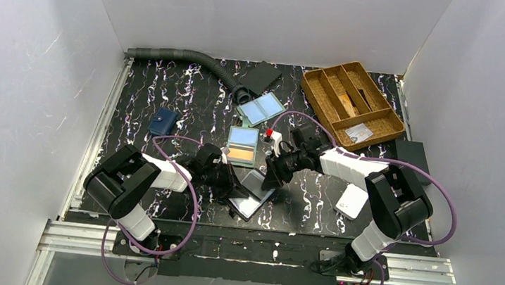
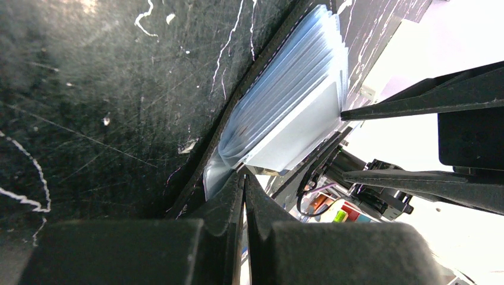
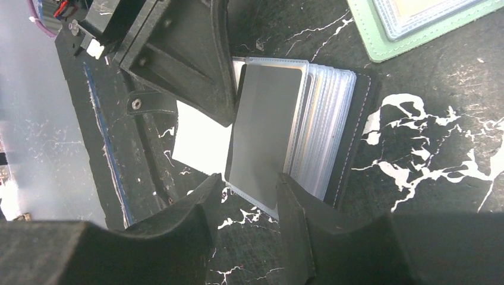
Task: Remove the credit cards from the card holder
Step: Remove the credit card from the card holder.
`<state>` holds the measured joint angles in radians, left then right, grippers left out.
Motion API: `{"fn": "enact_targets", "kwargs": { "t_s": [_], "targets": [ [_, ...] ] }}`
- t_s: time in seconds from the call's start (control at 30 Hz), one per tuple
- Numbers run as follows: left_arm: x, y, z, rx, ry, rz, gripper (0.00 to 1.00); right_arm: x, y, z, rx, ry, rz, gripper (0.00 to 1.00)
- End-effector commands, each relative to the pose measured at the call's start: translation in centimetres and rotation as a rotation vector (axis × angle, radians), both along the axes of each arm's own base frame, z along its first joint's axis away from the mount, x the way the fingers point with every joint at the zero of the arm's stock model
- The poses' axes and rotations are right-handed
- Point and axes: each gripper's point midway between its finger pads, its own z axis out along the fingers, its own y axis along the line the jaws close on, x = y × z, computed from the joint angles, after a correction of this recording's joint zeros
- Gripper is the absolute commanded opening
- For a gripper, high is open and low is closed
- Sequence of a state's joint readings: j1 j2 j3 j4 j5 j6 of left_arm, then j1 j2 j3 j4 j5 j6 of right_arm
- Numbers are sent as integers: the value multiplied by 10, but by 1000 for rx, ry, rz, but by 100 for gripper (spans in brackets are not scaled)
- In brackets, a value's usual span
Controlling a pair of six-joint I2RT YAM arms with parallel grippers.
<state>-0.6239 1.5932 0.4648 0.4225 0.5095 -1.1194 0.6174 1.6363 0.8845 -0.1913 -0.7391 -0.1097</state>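
Observation:
The grey-green card holder (image 1: 242, 146) lies open mid-table, with a blue card (image 1: 243, 136) and an orange card (image 1: 240, 155) in its pockets. Its corner shows in the right wrist view (image 3: 380, 47). Both grippers are just in front of it, at a black booklet of clear sleeves (image 1: 249, 204). A black-grey card (image 3: 264, 130) lies on top of the sleeves (image 3: 327, 119). My right gripper (image 3: 249, 190) is open, with its fingers either side of that card's near edge. My left gripper (image 2: 244, 177) is shut, and its tips touch the corner of the sleeve stack (image 2: 285, 113).
A bifold with two pale blue panels (image 1: 262, 108) and a grey hose (image 1: 181, 56) lie at the back. A navy wallet (image 1: 163, 120) is on the left. A wooden divided tray (image 1: 353, 100), a black box (image 1: 414, 156) and a white square box (image 1: 352, 200) are on the right.

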Motion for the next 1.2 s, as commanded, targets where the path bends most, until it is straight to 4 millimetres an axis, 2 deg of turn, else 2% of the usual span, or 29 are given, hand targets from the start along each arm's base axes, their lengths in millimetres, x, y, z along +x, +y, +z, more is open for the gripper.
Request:
{"fn": "enact_targets", "kwargs": {
  "t_s": [0.0,0.27,0.6,0.77,1.0,1.07,1.17],
  "targets": [
    [-13,20,-28,120,44,14,0,6,-1,-1,-16,-37,-10,48],
    [-13,20,-28,121,40,15,0,6,-2,-3,-27,-40,-12,49],
    [-12,20,-26,116,34,18,0,-6,4,0,0,-21,43,45],
    [-12,19,-24,112,30,18,0,-11,6,0,11,0,57,32],
    [-9,17,-15,92,1,9,0,-15,10,-2,21,66,50,3],
    [-8,17,-10,81,-23,8,3,-10,8,0,23,69,26,1],
    [-6,18,3,58,-77,15,13,1,2,7,65,84,-44,1]
  ]
}}
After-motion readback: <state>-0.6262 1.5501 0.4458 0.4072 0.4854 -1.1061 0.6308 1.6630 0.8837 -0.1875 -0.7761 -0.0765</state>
